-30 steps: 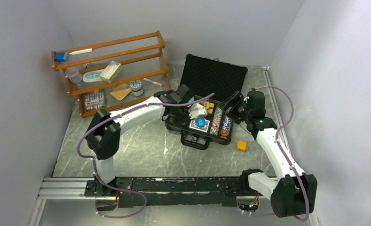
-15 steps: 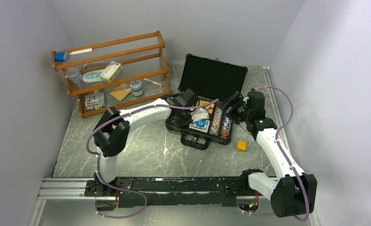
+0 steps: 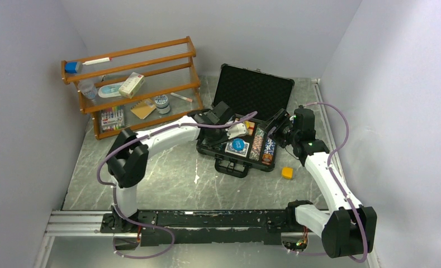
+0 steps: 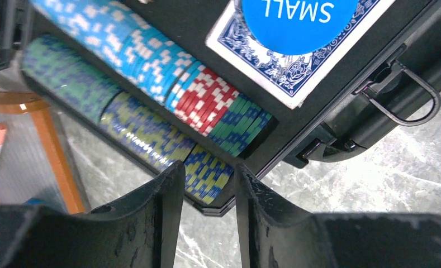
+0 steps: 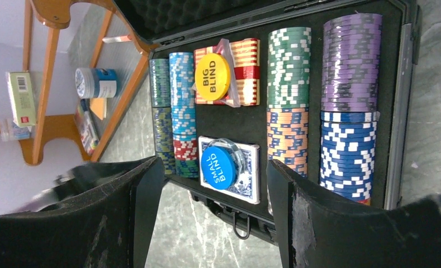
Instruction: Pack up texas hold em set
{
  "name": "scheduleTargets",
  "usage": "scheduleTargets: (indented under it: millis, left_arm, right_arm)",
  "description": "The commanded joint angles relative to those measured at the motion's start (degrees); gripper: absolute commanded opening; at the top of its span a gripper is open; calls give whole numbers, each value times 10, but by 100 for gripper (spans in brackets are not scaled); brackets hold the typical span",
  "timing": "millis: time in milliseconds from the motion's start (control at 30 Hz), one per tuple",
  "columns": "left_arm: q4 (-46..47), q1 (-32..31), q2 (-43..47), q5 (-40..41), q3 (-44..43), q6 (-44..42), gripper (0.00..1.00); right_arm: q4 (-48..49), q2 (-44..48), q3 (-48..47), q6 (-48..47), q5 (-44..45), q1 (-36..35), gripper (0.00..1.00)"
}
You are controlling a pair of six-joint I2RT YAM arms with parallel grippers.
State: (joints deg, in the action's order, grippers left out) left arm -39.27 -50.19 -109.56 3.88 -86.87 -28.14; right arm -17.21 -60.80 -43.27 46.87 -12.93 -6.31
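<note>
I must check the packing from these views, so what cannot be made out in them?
Left wrist view: the Small Blind button and its card deck are cut off by the top edge.
Right wrist view: the right claw covers parts of the case at its handle-side edge.
Top view: labels on the rack items are too small to read.

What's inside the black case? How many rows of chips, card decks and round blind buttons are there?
Rows of chips: 4
Card decks: 2
Blind buttons: 2
Total: 8
</note>
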Motion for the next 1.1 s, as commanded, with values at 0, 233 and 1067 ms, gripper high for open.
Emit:
scheduleTargets:
  millis: [0, 233, 1067]
  left_arm:
    - [29, 4, 70, 3, 4, 30, 43]
    - [118, 4, 205, 3, 85, 116, 49]
    - [364, 5, 617, 35, 360, 275, 81]
  right_arm:
    - [-20, 6, -20, -28, 29, 8, 71]
    - [-62, -10, -83, -83, 101, 10, 72]
    - [-56, -361, -403, -262, 182, 77, 58]
